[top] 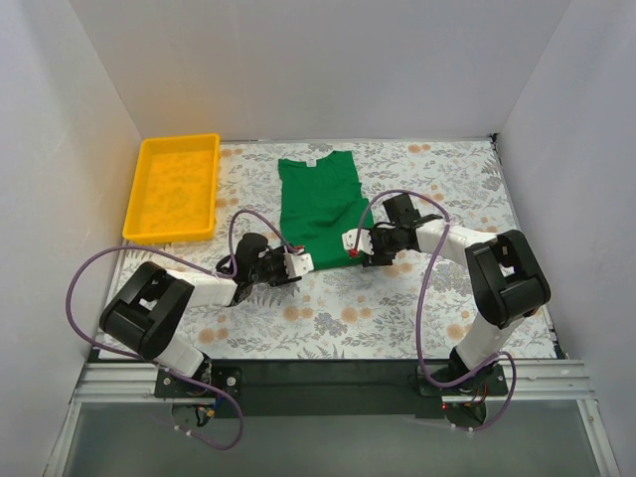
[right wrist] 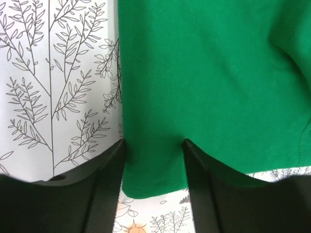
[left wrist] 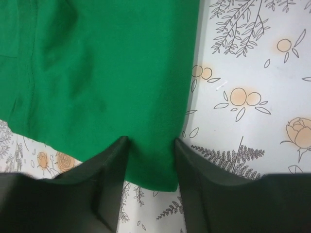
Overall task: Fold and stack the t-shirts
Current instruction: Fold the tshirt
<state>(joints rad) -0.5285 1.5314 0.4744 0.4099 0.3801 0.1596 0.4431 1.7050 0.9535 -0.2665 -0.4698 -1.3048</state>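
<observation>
Just one t-shirt [top: 316, 204] lies near one tray [top: 177, 189].

Lab test booth, white walls [top: 298, 60]

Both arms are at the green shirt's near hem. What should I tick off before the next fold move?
1. Left gripper over a near hem corner of the green t-shirt: ok.
2. Right gripper over the other near corner: ok.
3. Jaws shut on cloth: not ok; both pairs stand apart, cloth flat between.
4. Sides folded in: ok, the outline is a narrow strip in the top view.
5. Yellow tray apart from the shirt: ok.
</observation>
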